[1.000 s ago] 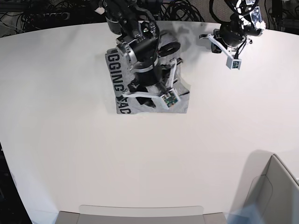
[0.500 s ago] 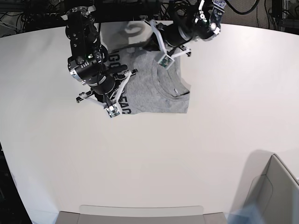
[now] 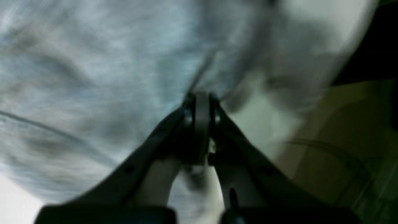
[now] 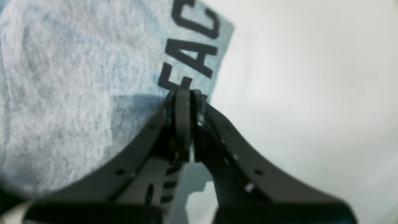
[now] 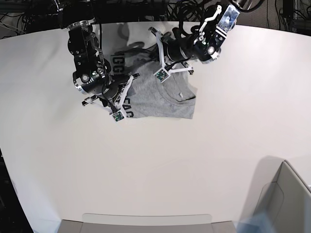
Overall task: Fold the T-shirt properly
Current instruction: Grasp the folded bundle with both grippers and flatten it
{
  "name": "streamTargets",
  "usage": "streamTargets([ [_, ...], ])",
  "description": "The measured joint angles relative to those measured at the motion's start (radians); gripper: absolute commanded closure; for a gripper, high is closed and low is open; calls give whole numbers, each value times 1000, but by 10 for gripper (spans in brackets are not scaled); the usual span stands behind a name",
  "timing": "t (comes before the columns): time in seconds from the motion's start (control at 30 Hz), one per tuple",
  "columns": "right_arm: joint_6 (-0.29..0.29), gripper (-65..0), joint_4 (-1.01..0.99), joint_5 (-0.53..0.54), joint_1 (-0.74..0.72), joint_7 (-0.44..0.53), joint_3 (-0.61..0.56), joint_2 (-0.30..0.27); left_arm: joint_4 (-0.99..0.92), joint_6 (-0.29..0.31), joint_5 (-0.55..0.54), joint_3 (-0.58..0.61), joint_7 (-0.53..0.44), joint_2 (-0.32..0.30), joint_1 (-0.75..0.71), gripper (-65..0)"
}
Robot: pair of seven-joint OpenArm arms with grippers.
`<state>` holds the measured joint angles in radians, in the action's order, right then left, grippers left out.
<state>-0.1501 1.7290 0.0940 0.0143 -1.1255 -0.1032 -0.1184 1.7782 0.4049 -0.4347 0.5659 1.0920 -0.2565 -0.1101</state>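
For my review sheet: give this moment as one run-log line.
shirt: grey, partly folded, lettered edge toward right arm | left gripper: shut on shirt | right gripper: shut at lettered edge | table: white

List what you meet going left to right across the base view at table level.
Bare white table → right arm's tool, shut at the T-shirt's lettered edge → grey T-shirt → left arm, reaching in from the far edge → grey box corner at near right.

Left gripper (image 3: 200,102) is sitting with jaws pressed together. Right gripper (image 4: 185,93) is likewise clamped, jaws meeting at the tips.
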Motion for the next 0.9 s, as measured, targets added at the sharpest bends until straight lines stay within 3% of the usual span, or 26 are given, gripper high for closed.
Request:
streamTargets([
  [0.13,1,-14,85,4,40,-93,-2,-28,-43,0,-11,-19,-11,0,31,0],
  [0.27,0,-14,189,-5,126,-148,2,-40,-109,23,-65,-166,-31,8,27,0],
  [0.43,0,-15,238,1,155,-200,-46,-37,-198,9,-29,-215,-23,2,151,0],
  [0.63,-1,-14,264,9,184,-195,-89,-22,-318,7,-14,-218,-19,8,296,0],
  [0.73,0,-14,317,0,166,-169,-68,-14,-317,-1,-4,-227,-61,5,339,0],
  [0.9,4,-14,315,8,115,-112,109,-3,-148,-8,-6,-318,-54,6,324,0],
])
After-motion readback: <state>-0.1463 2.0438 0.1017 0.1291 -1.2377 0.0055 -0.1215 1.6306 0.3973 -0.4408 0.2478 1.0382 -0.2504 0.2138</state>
